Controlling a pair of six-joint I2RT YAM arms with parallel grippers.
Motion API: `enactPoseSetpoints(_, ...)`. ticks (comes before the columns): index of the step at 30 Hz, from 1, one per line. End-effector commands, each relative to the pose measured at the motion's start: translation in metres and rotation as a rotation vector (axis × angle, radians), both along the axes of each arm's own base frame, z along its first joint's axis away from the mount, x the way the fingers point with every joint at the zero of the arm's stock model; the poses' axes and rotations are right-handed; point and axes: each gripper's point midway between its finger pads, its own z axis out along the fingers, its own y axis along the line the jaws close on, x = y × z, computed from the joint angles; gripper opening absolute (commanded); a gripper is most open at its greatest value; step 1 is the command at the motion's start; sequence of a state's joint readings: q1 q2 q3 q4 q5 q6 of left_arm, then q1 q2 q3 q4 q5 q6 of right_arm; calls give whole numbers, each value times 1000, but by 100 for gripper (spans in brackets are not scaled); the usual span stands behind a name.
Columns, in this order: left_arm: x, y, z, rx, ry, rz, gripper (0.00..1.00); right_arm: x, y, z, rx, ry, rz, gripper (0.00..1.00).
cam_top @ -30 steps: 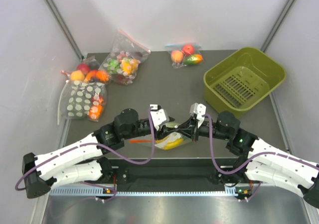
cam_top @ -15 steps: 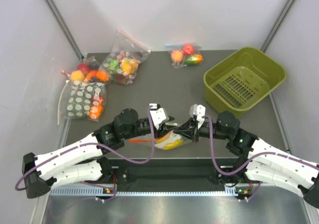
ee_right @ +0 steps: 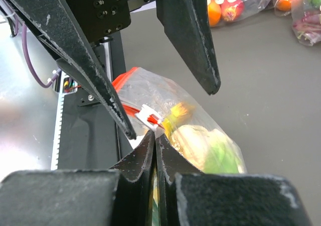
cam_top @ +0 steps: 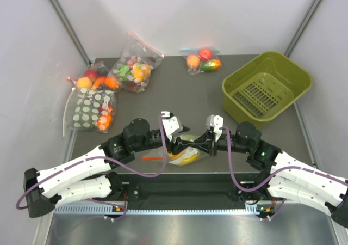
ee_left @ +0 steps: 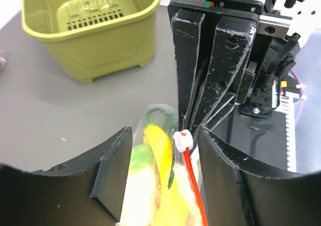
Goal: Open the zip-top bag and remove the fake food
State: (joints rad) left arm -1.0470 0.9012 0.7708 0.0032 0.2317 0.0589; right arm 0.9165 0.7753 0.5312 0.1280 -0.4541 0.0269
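Note:
The zip-top bag (cam_top: 185, 157) lies near the table's front edge between both grippers. It is clear plastic with a red zip strip (ee_left: 193, 181) and a white slider (ee_left: 183, 140). Inside show the yellow bananas (ee_left: 161, 153) and the pale green lettuce head (ee_right: 213, 148). My right gripper (ee_right: 156, 136) is shut, pinching the bag's edge just beside the slider (ee_right: 150, 116). My left gripper (ee_left: 163, 135) stands open, one finger on each side of the bag's slider end, with gaps showing. In the top view the left gripper (cam_top: 175, 138) faces the right gripper (cam_top: 204, 142) over the bag.
A green slotted basket (cam_top: 266, 87) sits at the back right. A white-dotted bag (cam_top: 89, 111), a bag of multicolour pieces (cam_top: 133, 65) and a small bag of fruit (cam_top: 202, 60) lie along the back and left. The black arm rail (cam_top: 185, 188) runs along the near edge.
My left gripper's jaws have spread wider around the bag's slider end and the wrist has shifted slightly left. The right gripper keeps its pinch without moving.

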Motion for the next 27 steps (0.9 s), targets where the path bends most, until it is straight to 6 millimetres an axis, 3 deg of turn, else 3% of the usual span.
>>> enactPoseSetpoints(1,-4,-5,24,-54,35,-13,60,2,2,26,62,-60,8,0)
enactPoseSetpoints(15,-3,0,3,13,128,25,51,2,0,29,75,-67,0,0)
enactPoseSetpoints(27,2,-5,8,-13,94,28,44,0,1,26,72,-63,12,0)
